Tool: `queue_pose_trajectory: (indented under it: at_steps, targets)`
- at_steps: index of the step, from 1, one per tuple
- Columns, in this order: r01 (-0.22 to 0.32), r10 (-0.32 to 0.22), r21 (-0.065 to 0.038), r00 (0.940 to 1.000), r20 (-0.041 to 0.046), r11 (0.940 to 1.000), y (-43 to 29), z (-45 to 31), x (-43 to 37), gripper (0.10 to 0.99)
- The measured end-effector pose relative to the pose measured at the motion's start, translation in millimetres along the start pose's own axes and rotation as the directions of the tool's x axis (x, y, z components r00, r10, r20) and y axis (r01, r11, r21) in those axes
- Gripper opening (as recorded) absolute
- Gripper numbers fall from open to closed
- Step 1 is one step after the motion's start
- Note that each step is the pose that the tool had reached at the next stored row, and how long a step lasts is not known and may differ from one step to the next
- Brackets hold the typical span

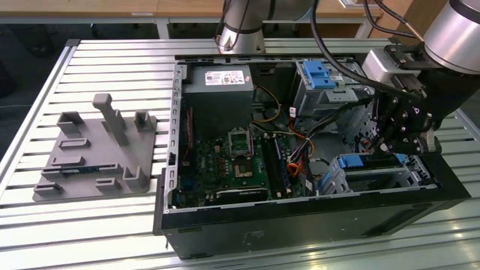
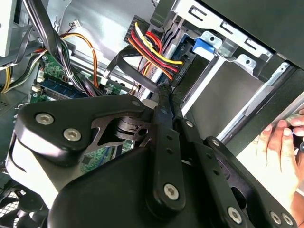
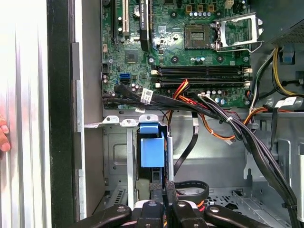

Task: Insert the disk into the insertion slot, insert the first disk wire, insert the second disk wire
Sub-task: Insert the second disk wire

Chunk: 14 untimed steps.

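Note:
The disk (image 1: 367,163), with its bright blue carrier (image 3: 152,149), lies inside the insertion slot (image 1: 417,175), the low silver cage at the case's corner on the exterior view's right. My gripper (image 1: 390,147) hangs right over the disk's inner end. In the second wrist view the fingers (image 2: 164,102) are pressed together, and a black flat disk wire (image 2: 135,64) loops into their tips. A plug with red, yellow and orange wires (image 2: 159,54) sits against the disk beside the blue carrier tab (image 2: 206,47). In the first wrist view the gripper (image 3: 161,186) stands just below the carrier.
The open computer case holds a green motherboard (image 1: 240,157), a grey power supply (image 1: 217,79) and a taller cage with a blue latch (image 1: 322,76). Black cable bundles (image 3: 237,128) cross the bay. A person's hand (image 2: 280,142) is beside the case. A grey fixture plate (image 1: 98,152) lies on the exterior view's left.

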<state>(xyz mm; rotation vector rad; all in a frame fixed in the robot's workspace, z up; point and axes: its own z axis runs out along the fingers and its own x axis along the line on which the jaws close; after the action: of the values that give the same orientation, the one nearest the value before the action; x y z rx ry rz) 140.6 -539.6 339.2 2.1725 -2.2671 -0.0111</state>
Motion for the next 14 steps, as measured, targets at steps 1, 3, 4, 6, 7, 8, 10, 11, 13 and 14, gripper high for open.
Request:
queue_pose_trajectory:
  at_steps: [1, 3, 4, 6, 7, 8, 10, 11, 13, 14]
  targets:
    - [0.0, 0.0, 0.0, 1.0, -0.0001, 1.0, 0.0, 0.1, 0.2, 0.149]
    - [0.001, -0.001, 0.0, 1.0, 0.0, 1.0, 0.0, 0.2, 0.2, 0.149]
    - [0.002, -0.002, 0.0, 1.0, -0.0001, 1.0, 0.0, 0.2, 0.2, 0.149]
    - [0.005, -0.005, 0.0, 1.0, 0.0, 1.0, 0.0, 0.3, 0.2, 0.149]
    - [0.006, -0.006, 0.0, 1.0, 0.0001, 1.0, 0.0, 0.5, 0.2, 0.149]
    - [0.008, -0.008, 0.0, 1.0, 0.0002, 1.0, 0.0, 0.6, 0.2, 0.149]
    - [0.011, -0.011, 0.0, 0.9999, 0.0002, 0.9999, 0.0, 0.9, 0.2, 0.149]
    - [0.013, -0.013, 0.0, 0.9999, 0.0001, 0.9999, 0.0, 1.0, 0.2, 0.149]
    - [0.015, -0.015, 0.0, 0.9999, 0.0001, 0.9999, 0.0, 1.2, 0.2, 0.149]
    - [0.016, -0.016, 0.0, 0.9999, 0.0001, 0.9999, 0.0, 1.4, 0.3, 0.149]
